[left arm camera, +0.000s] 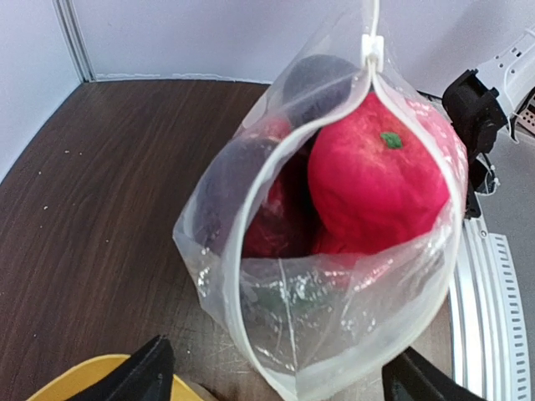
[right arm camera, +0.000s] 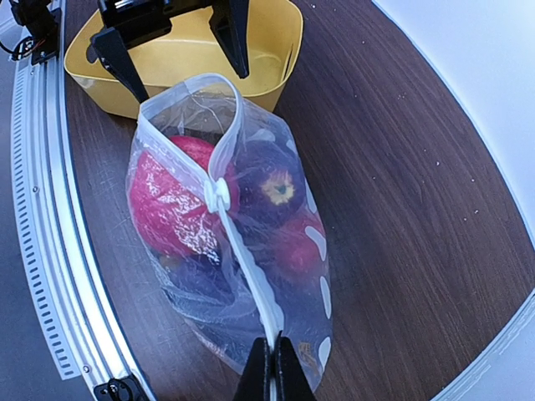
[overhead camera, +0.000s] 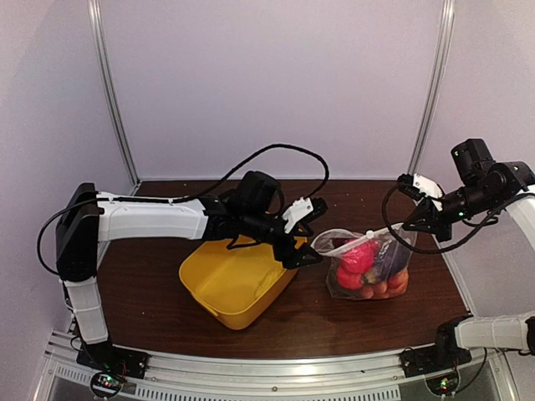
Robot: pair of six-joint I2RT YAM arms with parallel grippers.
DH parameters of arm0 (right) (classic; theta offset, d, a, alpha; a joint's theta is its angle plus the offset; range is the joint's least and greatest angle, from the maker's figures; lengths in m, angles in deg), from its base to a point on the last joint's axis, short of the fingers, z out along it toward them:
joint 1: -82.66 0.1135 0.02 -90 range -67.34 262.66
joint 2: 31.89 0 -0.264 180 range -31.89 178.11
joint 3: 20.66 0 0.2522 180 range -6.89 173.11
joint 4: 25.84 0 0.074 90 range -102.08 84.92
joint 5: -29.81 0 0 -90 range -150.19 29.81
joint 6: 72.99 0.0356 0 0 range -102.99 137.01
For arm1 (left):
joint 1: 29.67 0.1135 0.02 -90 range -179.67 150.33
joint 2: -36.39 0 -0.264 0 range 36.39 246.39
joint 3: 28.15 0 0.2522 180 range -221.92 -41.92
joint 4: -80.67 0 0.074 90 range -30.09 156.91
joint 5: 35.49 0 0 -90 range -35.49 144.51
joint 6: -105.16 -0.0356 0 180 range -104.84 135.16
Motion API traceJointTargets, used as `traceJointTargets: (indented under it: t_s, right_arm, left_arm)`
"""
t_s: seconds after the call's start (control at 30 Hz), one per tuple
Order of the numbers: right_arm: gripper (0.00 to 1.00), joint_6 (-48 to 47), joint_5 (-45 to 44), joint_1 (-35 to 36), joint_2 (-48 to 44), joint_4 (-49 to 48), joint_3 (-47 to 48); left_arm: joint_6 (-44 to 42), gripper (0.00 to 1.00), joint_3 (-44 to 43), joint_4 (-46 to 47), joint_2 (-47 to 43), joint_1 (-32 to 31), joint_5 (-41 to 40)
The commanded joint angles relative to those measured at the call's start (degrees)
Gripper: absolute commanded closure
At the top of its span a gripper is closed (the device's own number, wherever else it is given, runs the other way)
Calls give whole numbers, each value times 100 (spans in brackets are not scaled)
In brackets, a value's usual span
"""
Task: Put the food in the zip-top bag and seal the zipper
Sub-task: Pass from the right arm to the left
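Table [overhead camera: 150,280]: dark brown wood-grain top, walled in pale panels on three sides, with a ribbed metal rail [overhead camera: 292,369] along its near edge and a scatter of pale specks [left arm camera: 40,173] on the boards. Item one, left of centre: a yellow tub [overhead camera: 230,288], open side up, resting on the wood. Item two, just beside it to the right: a clear zip-top bag [overhead camera: 368,276] with white dots, its bottom sitting on the table and its mouth gaping at the tub end, packed with food [left arm camera: 376,180] in red, dark purple and orange.
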Motion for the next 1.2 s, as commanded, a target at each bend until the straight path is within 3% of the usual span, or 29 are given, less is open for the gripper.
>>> traceJointTargets:
  t_s: [0.0, 0.07, 0.13, 0.23, 0.3, 0.47, 0.6, 0.77, 0.9, 0.97, 1.0, 1.07, 1.17]
  right_arm:
    - [100, 21, 251, 28, -89, -77, -9]
    - [100, 70, 253, 28, -95, -130, -17]
    - [100, 110, 224, 28, -88, -201, -53]
    - [100, 179, 73, 9, -59, -423, -192]
    - [100, 358, -98, -37, -26, -758, -317]
    - [100, 1487, -1168, -199, 172, -2027, -325]
    - [100, 2000, -1066, -200, 367, -2218, 107]
    - [100, 2147, -884, -201, 574, -1755, 920]
    - [100, 2079, -1890, -200, 569, -1895, 983]
    - [72, 2176, -2546, -200, 728, -2477, 614]
    - [65, 2283, -2619, -200, 893, -2572, 518]
    - [54, 2374, -1924, -196, 1170, -2255, 555]
    - [42, 2290, -586, 83, 850, -2184, 206]
  left_arm:
    - [82, 19, -500, 422, 441, 15, 199]
    - [32, 27, -736, 247, 601, 15, 425]
    - [68, 47, -880, 164, 689, 18, 582]
    - [95, 90, -1178, -225, 730, 44, 740]
    - [190, 100, -1415, -508, 642, 46, 859]
    - [1253, 100, -1471, -546, -17, -144, 1317]
    - [2969, 100, -814, 1181, 336, -186, 2238]
    - [3954, 100, -948, 2416, 633, -531, 2548]
    - [5496, 100, -724, 3880, 982, -668, 2638]
    - [6181, 100, -490, 4000, 1213, -656, 2139]
    - [6370, 100, -381, 3871, 1329, -646, 1774]
    - [6613, 100, -293, 3582, 1594, -628, 1456]
    - [6629, 100, -470, 3100, 1882, -611, 1346]
